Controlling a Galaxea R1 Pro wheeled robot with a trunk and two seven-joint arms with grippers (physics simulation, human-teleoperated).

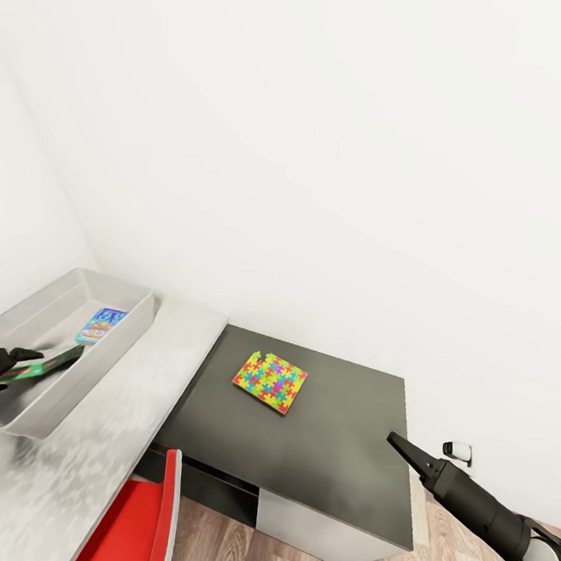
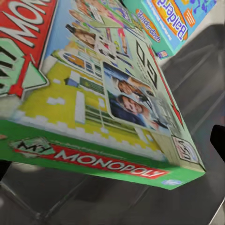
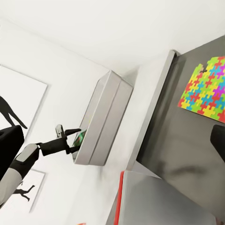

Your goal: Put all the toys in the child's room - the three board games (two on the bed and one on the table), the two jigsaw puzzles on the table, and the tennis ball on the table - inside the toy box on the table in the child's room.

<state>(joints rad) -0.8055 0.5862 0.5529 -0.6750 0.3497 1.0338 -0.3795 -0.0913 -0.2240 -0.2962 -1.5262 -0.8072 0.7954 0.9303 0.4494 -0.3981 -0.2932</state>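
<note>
The grey toy box (image 1: 69,290) stands on the pale part of the table (image 1: 130,412) at the left. A blue board game (image 1: 101,325) lies flat inside it. A green-edged Monopoly board game (image 1: 49,365) hangs tilted over the box's near end, between the spread fingers of my left gripper (image 1: 16,367). In the left wrist view the Monopoly box (image 2: 93,93) is very close, with the blue game (image 2: 173,18) beyond and one finger (image 2: 218,140) past its corner. One jigsaw puzzle (image 1: 270,381) lies on the dark desk top (image 1: 342,441). My right gripper (image 1: 402,447) hovers open over that top's right edge.
A red chair (image 1: 133,524) is tucked under the desk at the front. White walls close in behind and to the left, with black silhouette posters (image 3: 11,117) there. Wood floor (image 1: 426,552) shows at the lower right.
</note>
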